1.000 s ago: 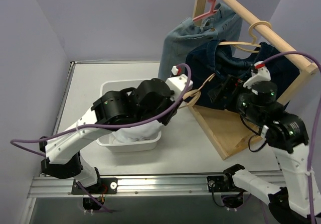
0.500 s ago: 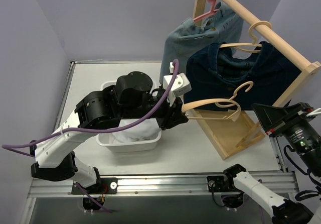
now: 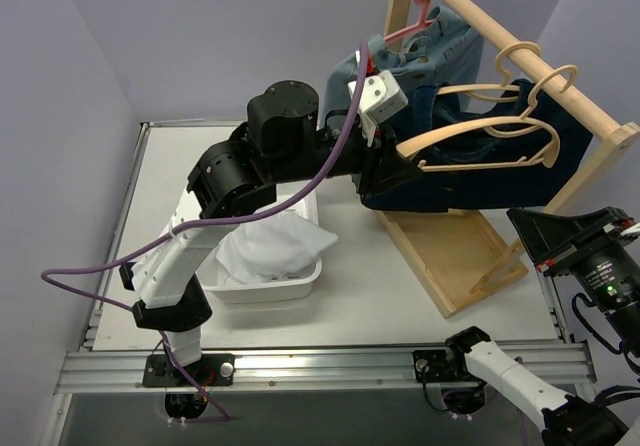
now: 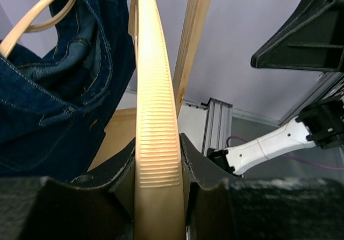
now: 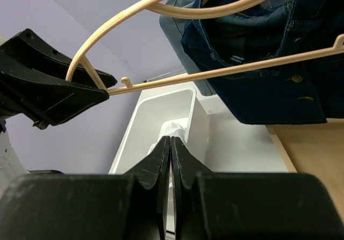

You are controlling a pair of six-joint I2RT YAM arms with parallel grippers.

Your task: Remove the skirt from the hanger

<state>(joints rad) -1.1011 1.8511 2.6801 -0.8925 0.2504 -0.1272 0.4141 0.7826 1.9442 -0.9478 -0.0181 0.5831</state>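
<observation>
Nearest, the right gripper [image 5: 170, 139] is pinched together on nothing. The white skirt [image 3: 275, 251] lies bunched in the bin [image 3: 262, 288]. Beyond, the left gripper [image 4: 158, 151] clamps 1 bare hanger [image 4: 153, 89]. I'd seat its hook fully over the rail [image 3: 585, 104] before letting go.

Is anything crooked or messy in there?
Yes. The left claw grips a bare hanger by one end, so it slants in front of the dark denim instead of hanging level. White cloth is heaped above the rim of the tub.
</observation>
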